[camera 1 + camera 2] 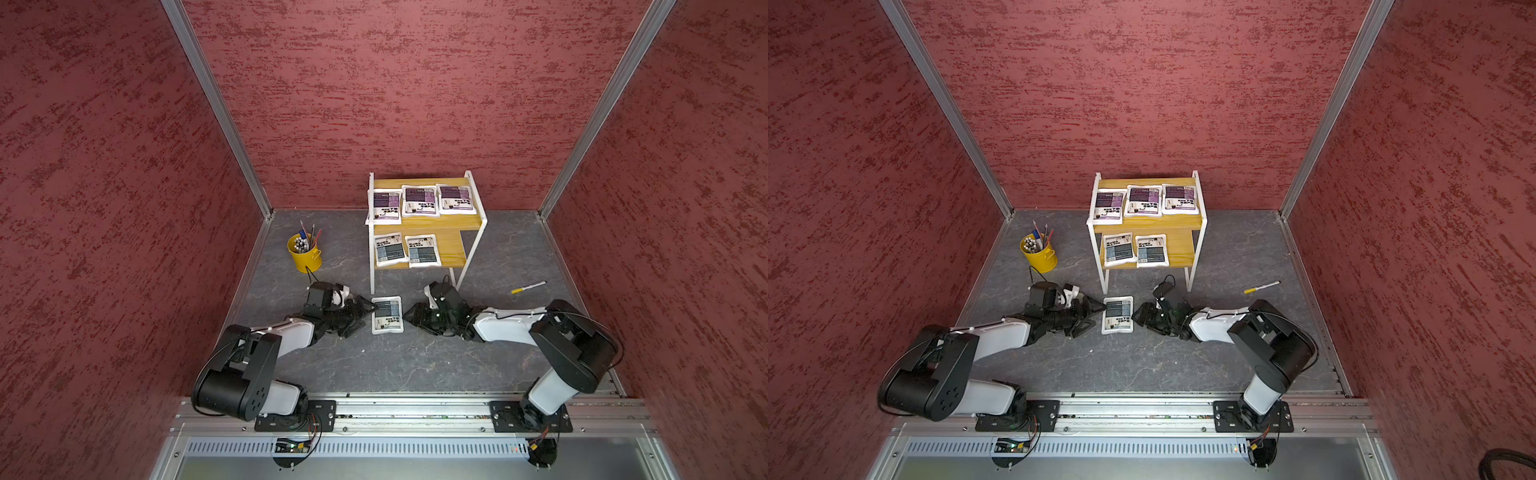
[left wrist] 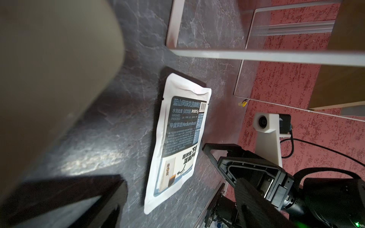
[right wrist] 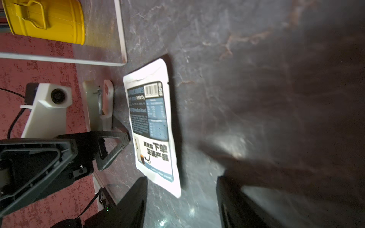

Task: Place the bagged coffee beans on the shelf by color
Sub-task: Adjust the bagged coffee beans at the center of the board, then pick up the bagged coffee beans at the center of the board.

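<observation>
Bag (image 1: 387,314), grey-blue, lay flat on table (image 1: 374,365) between left gripper (image 1: 365,318) and right gripper (image 1: 410,316), both spread, empty; thin edge might slip any pinch.

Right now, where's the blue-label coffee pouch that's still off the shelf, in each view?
Top view: blue-label pouch near centre, on the floor just in front of the shelf.
Top view: pouch in the same spot, slightly left of centre.
Left wrist: pouch mid-picture, print up.
Right wrist: pouch mid-picture, foreshortened.
Shared landmark: the shelf's white front leg by the pouch's far end.
</observation>
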Motion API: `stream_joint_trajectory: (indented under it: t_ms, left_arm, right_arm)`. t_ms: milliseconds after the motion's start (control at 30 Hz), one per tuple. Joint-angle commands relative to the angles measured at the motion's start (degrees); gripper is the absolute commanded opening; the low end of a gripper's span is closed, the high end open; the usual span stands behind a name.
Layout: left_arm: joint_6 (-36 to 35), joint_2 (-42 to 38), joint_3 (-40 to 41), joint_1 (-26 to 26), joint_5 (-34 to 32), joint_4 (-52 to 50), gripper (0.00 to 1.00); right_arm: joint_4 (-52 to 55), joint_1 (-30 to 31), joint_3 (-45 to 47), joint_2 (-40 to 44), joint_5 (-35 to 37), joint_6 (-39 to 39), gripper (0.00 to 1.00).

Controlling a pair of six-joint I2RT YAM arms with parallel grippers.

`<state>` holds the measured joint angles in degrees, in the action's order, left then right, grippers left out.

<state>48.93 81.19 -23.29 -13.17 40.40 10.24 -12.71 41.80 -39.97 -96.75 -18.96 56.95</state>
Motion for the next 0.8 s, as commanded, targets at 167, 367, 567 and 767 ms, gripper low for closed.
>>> stream_joint_trajectory:
  t_ms: [167, 367, 567, 767]
  left_arm:
    - [-1.7, 3.6, -1.4, -1.0, -1.7, -0.8, 0.88]
    - [-0.2, 6.8, -1.3, -3.7, -1.7, 3.6, 0.86]
    - [0.7, 7.7, 0.0, -4.7, -1.2, 7.0, 0.78]
    - [0.9, 6.6, 1.2, -4.7, -0.9, 7.3, 0.75]
  right_arm:
    - [-6.3, 0.6, 0.9, -6.4, -4.9, 1.5, 0.59]
    - [-13.0, 3.0, 2.1, -9.1, -7.7, 4.1, 0.59]
    - [-17.9, 3.8, 3.2, -11.7, -9.0, 6.8, 0.58]
    - [-19.0, 3.9, 3.8, -12.0, -9.3, 7.6, 0.55]
